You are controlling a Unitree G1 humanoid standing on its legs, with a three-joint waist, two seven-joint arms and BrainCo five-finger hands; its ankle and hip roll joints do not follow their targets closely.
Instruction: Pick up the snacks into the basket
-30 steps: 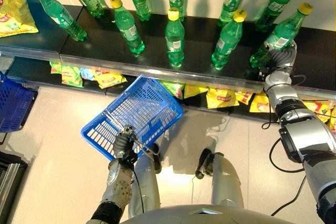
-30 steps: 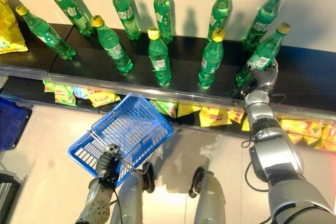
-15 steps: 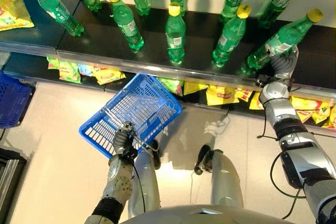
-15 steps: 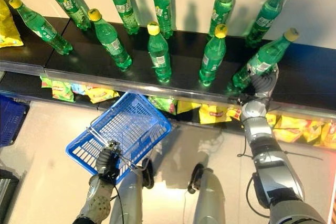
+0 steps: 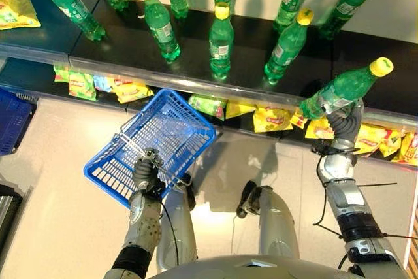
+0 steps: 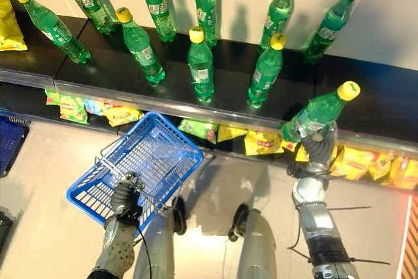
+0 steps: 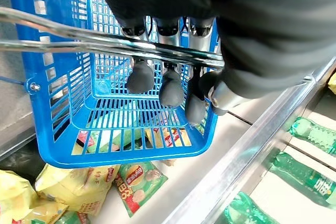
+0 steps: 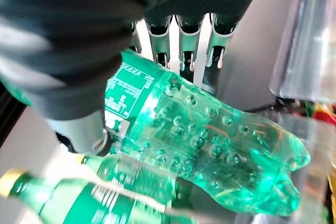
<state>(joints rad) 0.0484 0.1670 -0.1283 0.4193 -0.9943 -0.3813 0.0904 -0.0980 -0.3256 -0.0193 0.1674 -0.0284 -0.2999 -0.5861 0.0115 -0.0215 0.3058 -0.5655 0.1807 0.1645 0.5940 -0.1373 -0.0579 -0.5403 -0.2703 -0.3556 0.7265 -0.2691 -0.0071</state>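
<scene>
Right hand [image 6: 319, 146] has its fingers wrapped round the lower body of a green bottle [image 5: 343, 89], clear of the shelf [image 5: 196, 73]. Bottle is tilted, long axis diagonal: yellow cap up and away from the hand, base down by the palm; the right wrist view shows the dimpled base sticking out past the fingers [image 8: 181, 45].

Left hand [image 5: 145, 176] is closed on the metal handle [image 7: 105, 45] of the blue basket [image 5: 153, 145], which hangs beyond its fingers. Basket looks empty, so progress is early: one item grabbed, nothing dropped in, and the bottle is well apart from the basket, across on the other side. Snack bags [image 5: 274, 119] lie on the lower shelf just beside the right hand, untouched. Other bottles [image 5: 221, 40] stand upright beyond it.
</scene>
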